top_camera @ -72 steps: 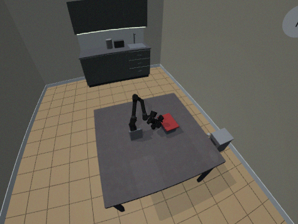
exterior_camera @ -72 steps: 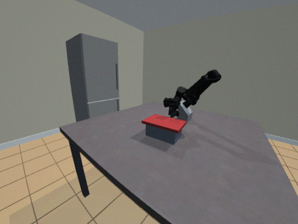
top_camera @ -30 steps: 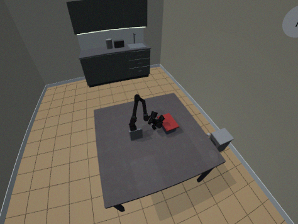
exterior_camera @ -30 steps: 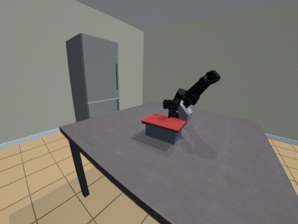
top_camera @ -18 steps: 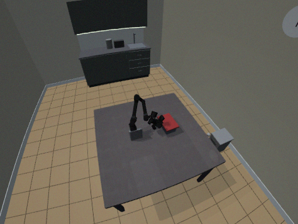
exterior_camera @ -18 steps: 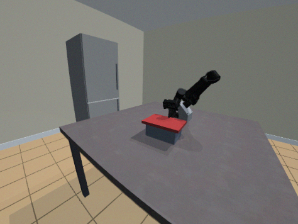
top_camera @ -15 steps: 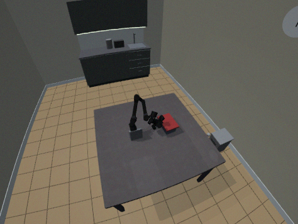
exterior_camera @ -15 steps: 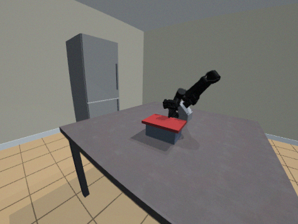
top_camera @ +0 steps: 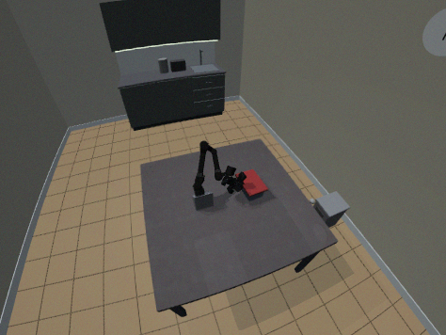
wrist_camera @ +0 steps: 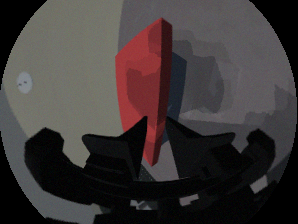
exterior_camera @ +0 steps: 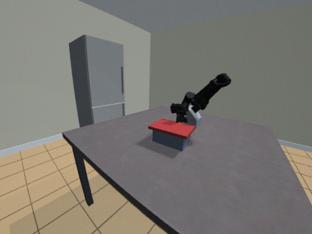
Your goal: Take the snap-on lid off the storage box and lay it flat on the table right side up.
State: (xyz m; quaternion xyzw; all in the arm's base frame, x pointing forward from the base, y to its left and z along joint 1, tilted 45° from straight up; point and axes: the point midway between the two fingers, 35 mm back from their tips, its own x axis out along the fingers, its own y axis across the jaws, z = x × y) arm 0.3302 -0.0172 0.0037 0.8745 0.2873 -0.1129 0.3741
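The red lid point(top_camera: 255, 182) point(exterior_camera: 171, 128) point(wrist_camera: 137, 75) lies right side up on top of the blue-grey storage box point(top_camera: 256, 196) point(exterior_camera: 167, 139) point(wrist_camera: 178, 85), which stands on the table point(top_camera: 188, 263) point(exterior_camera: 230, 171). My gripper point(top_camera: 241, 183) point(exterior_camera: 182, 121) point(wrist_camera: 156, 119) is at the lid's edge on the arm's side. In the wrist view its two fingertips are closed on the lid's rim, one on either side. The lid still covers the box; whether the gripped edge is slightly raised I cannot tell. The fingertips are partly hidden by the arm in the top and exterior views.
The arm's grey base block point(top_camera: 203, 201) stands on the table beside the box. The table's edge lies beyond the box on the side away from the arm. A small grey cabinet point(top_camera: 332, 206) stands on the floor past that edge. A fridge point(exterior_camera: 103, 79) is farther off.
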